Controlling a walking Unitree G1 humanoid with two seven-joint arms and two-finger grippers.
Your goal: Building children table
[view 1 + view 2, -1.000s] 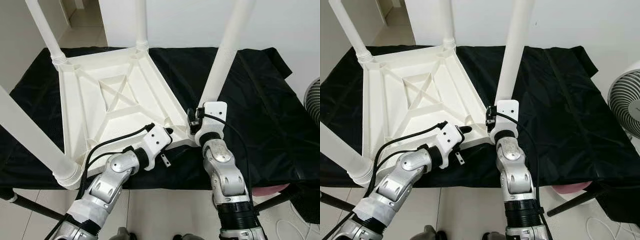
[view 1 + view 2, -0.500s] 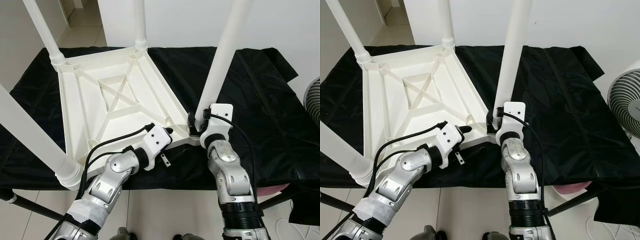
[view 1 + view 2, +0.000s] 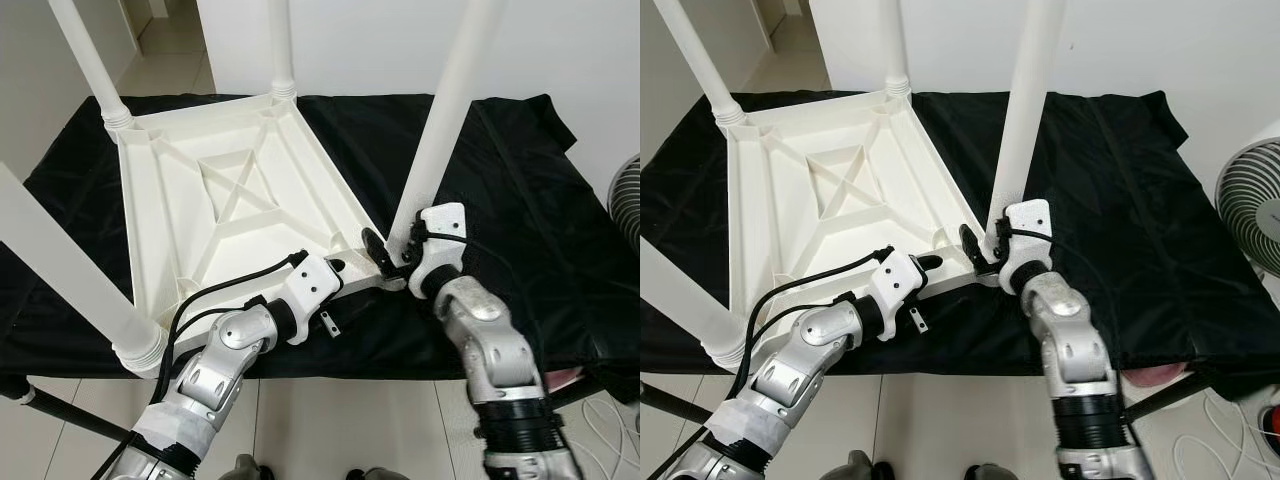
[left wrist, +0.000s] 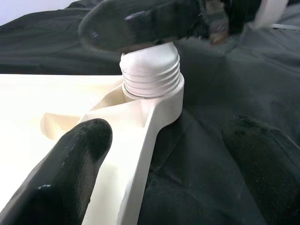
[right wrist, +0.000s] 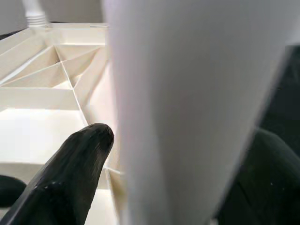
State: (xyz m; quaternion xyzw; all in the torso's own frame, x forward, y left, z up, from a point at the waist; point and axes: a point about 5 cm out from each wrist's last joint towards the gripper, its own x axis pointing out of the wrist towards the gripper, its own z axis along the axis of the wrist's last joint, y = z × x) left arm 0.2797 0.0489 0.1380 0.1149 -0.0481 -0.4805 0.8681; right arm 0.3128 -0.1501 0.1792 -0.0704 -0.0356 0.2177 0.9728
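Note:
A white plastic children's table [image 3: 240, 190] lies upside down on a black cloth [image 3: 520, 200]. Three legs stand in its corners: far left [image 3: 95, 60], far middle [image 3: 280, 45] and near left [image 3: 60, 270]. The fourth leg [image 3: 440, 120] rises from the near right corner, its threaded end [image 4: 152, 89] sitting in the socket. My right gripper [image 3: 398, 256] is open around this leg just above its base. My left gripper [image 3: 335, 268] is open at the table's near edge, one finger [image 4: 70, 178] inside the rim, the other outside over the cloth.
A fan [image 3: 1250, 215] stands at the right, beyond the cloth-covered surface. A doorway and tiled floor [image 3: 165, 60] lie at the far left. Black cloth to the right of the table is bare.
My right forearm has swung out to the right and the wrist has turned around the leg's base, the fingers open around it. The left arm has stayed put.

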